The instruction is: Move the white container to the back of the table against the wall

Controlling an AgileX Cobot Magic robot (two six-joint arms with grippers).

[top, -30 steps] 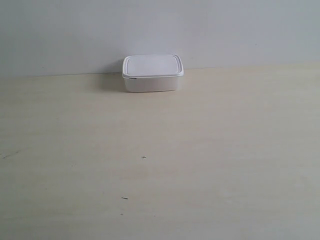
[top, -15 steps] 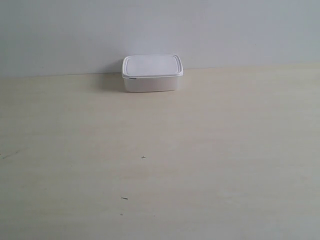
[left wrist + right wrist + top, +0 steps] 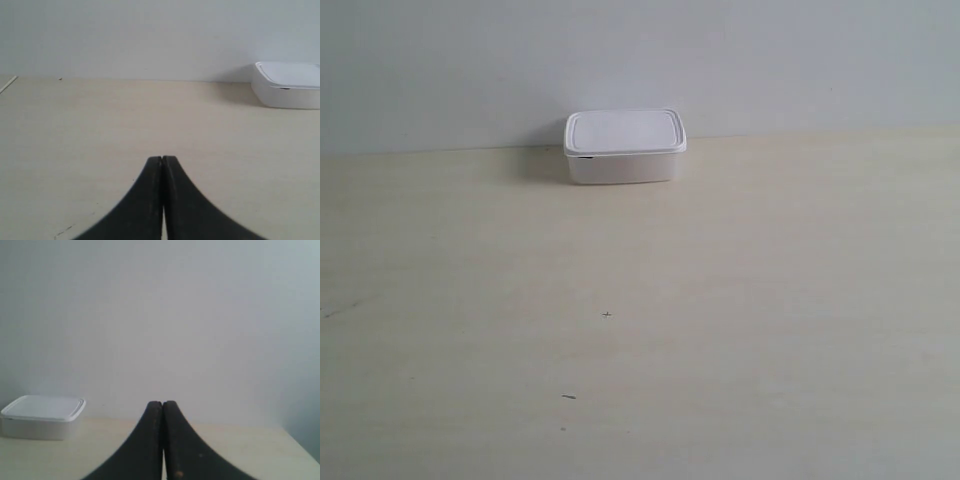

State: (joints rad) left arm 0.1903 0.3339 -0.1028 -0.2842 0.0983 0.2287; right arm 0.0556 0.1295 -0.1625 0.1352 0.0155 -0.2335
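The white container [image 3: 624,146], small and round-cornered, has its rimmed lid [image 3: 624,131] on, hiding any contents. It sits at the back of the counter [image 3: 720,300] against the wall [image 3: 770,60]. The left end effector [image 3: 162,160] and right end effector [image 3: 162,404] are pinched closed, empty.

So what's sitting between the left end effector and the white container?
Nothing: in the left wrist view, only bare table separates the shut left end effector from the white container.

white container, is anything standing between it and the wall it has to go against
Nothing visible does. The white container already sits at the back edge of the table, right up by the wall, and no object shows between them.
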